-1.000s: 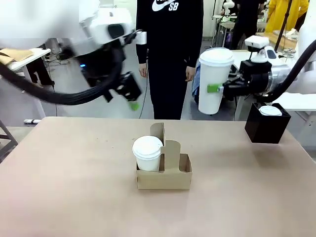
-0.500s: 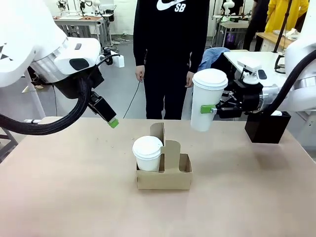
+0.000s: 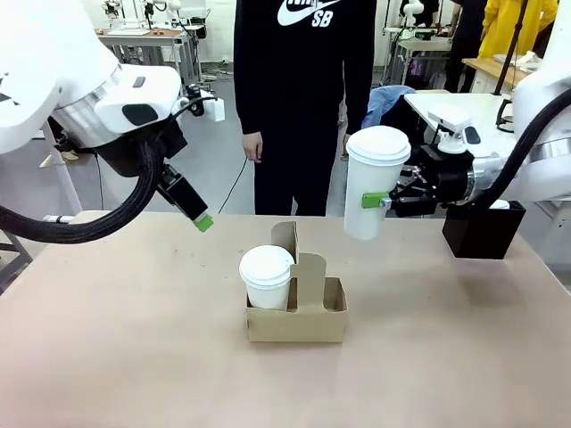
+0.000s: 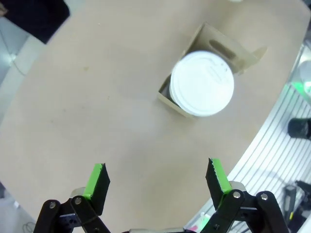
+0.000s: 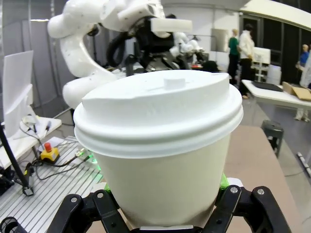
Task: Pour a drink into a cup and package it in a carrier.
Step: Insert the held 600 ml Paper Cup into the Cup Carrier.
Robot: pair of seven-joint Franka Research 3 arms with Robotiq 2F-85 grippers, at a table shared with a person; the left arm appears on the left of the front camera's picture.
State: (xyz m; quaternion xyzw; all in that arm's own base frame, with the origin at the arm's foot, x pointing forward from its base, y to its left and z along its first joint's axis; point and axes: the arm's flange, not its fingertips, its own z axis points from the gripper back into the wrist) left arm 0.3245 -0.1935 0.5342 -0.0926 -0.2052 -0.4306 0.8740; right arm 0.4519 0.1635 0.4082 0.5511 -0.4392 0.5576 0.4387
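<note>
Seating the held cup [image 3: 375, 178] in the carrier [image 3: 296, 323] is the step in hand, as I judge it. The right tool [image 3: 382, 201] is clenched around the cup's middle. It holds the lidded cup near upright in the air, over the far edge of the bench [image 3: 107, 357] and right of the middle. The carrier stands on the bench near its middle. A second cup [image 3: 267, 275], lidded, fills the pocket nearer the left edge, while the free pocket [image 3: 329, 298] lies on the other side of the handle panel [image 3: 309, 267].

To do this well, bring the cup squarely over the free pocket before lowering it. Descend straight down, because a slanted approach would likely catch the handle panel or the pocket's rim. Keep the cup level, since its lid looks only pressed on. Hold the squeeze gentle, as paper walls probably buckle under a hard grip. Let go only once the base is fully down in the pocket.

The cardboard looks light and could slide if nudged. The left tool [image 4: 158, 179] hangs released above the bench toward the left edge, pads wide apart. It could steady the carrier if needed. A black box [image 3: 482, 230] sits near the far right corner, well apart from the path.
</note>
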